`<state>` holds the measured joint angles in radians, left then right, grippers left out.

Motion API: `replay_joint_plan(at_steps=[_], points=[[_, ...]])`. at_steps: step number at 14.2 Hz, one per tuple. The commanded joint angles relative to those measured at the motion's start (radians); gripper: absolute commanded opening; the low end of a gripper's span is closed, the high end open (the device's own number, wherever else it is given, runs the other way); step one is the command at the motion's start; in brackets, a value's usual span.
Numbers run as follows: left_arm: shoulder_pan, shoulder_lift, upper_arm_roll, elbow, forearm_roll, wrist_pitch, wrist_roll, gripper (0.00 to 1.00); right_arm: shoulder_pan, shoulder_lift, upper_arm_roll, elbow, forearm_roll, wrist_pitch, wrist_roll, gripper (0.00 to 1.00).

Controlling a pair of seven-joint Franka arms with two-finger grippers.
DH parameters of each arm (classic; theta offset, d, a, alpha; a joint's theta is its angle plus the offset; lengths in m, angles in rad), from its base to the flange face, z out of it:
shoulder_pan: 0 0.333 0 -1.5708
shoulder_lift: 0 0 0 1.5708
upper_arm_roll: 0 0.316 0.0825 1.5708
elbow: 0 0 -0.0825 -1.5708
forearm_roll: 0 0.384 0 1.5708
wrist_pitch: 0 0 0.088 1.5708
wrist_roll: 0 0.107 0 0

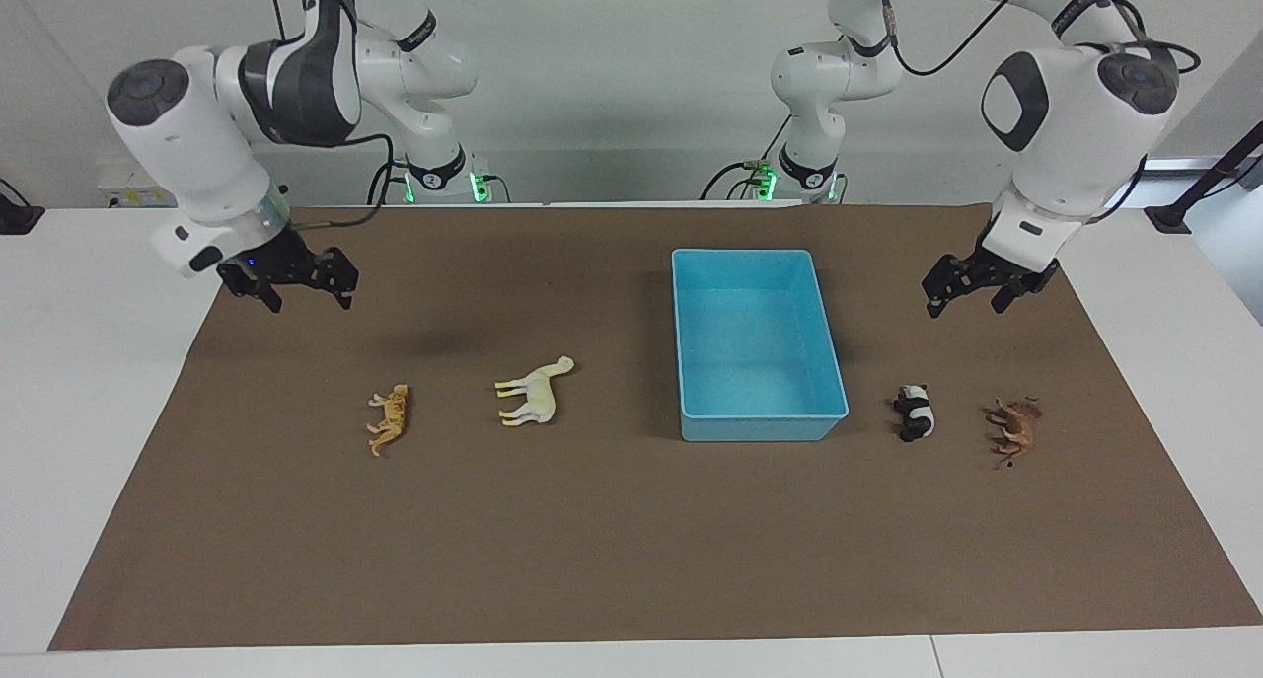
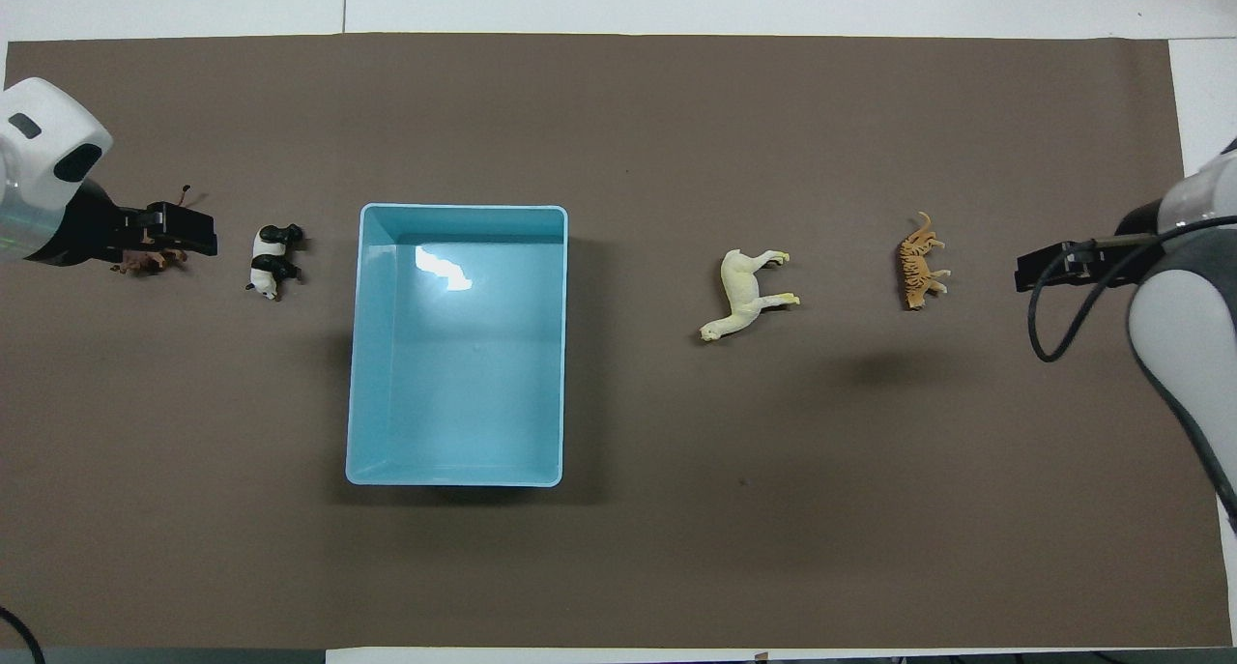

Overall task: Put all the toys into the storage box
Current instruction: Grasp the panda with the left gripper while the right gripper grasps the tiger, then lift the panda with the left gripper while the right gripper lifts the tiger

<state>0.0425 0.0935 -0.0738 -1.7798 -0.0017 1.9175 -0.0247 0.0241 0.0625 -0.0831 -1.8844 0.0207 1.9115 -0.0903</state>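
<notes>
Right gripper [image 1: 296, 281]: hangs in the air over the brown mat [image 1: 631, 560] near the table edge at the right arm's end, beside the tiger; its fingers are spread, with nothing between them.
Tiger [image 1: 389, 418]: orange and striped, lying on its side on the mat toward the right arm's end of the table, roughly midway between the robots' edge and the opposite edge.
Cream-white horse [image 1: 533, 392]: lying on its side on the mat just beside the tiger, between the tiger and the storage box, apart from both.
Storage box [image 1: 758, 425]: light blue tray with low walls, sitting on the mat near the table's middle, slightly toward the left arm's end; nothing lies inside it.
Panda [image 1: 916, 412]: black and white, on the mat near the box's corner farther from the robots, on the side toward the left arm's end; not touching the box.
Dark brown animal [image 1: 1014, 427]: lying on the mat beside the panda, closer to the table edge at the left arm's end; in the overhead view the left gripper partly covers it.
Left gripper [image 1: 972, 285]: hangs in the air above the mat near the table edge at the left arm's end, over the ground right by the panda and the dark brown animal; its fingers are parted and hold nothing.
Mat: brown sheet covering most of the white tabletop [image 1: 89, 362], whose bare margins show along every edge.
</notes>
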Motion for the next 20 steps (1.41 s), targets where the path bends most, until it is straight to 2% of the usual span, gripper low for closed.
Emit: replay_joint_plan(at_steps=[1,4,9,11,17,19,20], points=[[0.008,0.107,-0.007,-0.003,0.020,0.124,-0.004,1.00,0.032,0.092,0.002,-0.012,0.021,0.134,-0.005,1.00],[0.008,0.132,-0.006,-0.099,0.047,0.285,-0.004,1.00,0.059,0.135,0.002,-0.094,0.021,0.297,-0.006,1.00],[0.007,0.238,-0.007,-0.113,0.083,0.389,-0.017,1.00,0.056,0.246,0.002,-0.125,0.021,0.460,-0.082,1.00],[0.007,0.259,-0.007,-0.133,0.083,0.454,-0.038,1.00,0.059,0.255,0.002,-0.125,0.021,0.468,-0.080,1.00],[0.008,0.284,-0.006,-0.162,0.083,0.489,-0.040,1.00,0.060,0.281,0.003,-0.133,0.021,0.492,-0.075,1.00],[0.007,0.281,-0.006,-0.176,0.083,0.485,-0.047,0.86,0.062,0.278,0.003,-0.142,0.021,0.492,-0.069,0.96],[0.007,0.279,-0.006,-0.190,0.083,0.489,-0.047,0.80,0.063,0.276,0.002,-0.148,0.021,0.494,-0.071,0.90]])
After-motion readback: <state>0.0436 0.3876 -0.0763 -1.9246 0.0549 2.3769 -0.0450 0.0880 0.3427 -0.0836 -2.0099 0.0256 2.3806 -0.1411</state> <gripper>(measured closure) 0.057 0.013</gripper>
